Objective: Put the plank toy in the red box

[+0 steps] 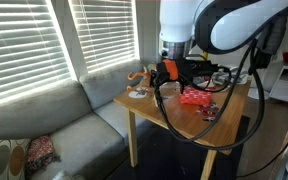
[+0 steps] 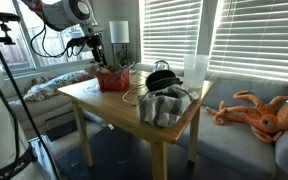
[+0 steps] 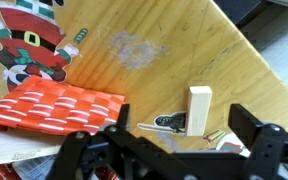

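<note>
The pincer [image 3: 164,150] hangs over the block [image 3: 200,108], ready to pick it up.
In the wrist view its two fingers are wide apart and hold nothing. The small pale block stands up on the wooden table [image 3: 174,75], at about 1 o'clock from the middle of the pincer. The red box [image 3: 59,105] sits near it, at 9 o'clock from the block. The block is not in the box yet, so I think grabbing comes next. The arm should slide over until the block is right in the middle, go down slowly, and squeeze its flat sides. The block stands tall, so a bump could tip it. A small dark thing [image 3: 169,122] lies at its foot; best not to grab that too.
</note>
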Robot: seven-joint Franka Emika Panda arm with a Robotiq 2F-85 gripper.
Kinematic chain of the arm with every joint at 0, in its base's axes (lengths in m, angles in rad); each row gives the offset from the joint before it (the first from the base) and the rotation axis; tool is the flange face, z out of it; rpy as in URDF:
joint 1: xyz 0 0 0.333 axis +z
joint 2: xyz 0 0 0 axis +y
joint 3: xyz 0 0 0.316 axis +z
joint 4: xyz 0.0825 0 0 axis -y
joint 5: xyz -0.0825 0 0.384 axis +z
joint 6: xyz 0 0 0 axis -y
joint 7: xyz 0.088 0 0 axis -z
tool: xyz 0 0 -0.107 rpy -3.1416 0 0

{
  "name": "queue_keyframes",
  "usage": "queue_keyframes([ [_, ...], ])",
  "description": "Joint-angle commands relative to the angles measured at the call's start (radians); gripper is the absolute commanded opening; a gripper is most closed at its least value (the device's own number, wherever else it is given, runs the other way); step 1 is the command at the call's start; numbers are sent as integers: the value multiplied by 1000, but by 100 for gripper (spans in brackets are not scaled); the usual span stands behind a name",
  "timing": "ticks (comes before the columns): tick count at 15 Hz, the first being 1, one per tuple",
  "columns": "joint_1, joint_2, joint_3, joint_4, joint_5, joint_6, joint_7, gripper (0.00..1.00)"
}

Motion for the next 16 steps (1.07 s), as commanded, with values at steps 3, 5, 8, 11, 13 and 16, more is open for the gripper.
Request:
queue_keyframes([
  [3, 105, 69, -126, 4, -143, 25, 83, 100],
  [5, 140, 97, -161, 8, -192, 46, 114, 100],
  [8, 194, 136, -207, 15, -219, 69, 122, 100],
  [11, 233, 168, -242, 22, -224, 92, 117, 100],
  [13, 254, 189, -261, 28, -224, 114, 115, 100],
  [16, 277, 213, -284, 37, -231, 123, 123, 99],
])
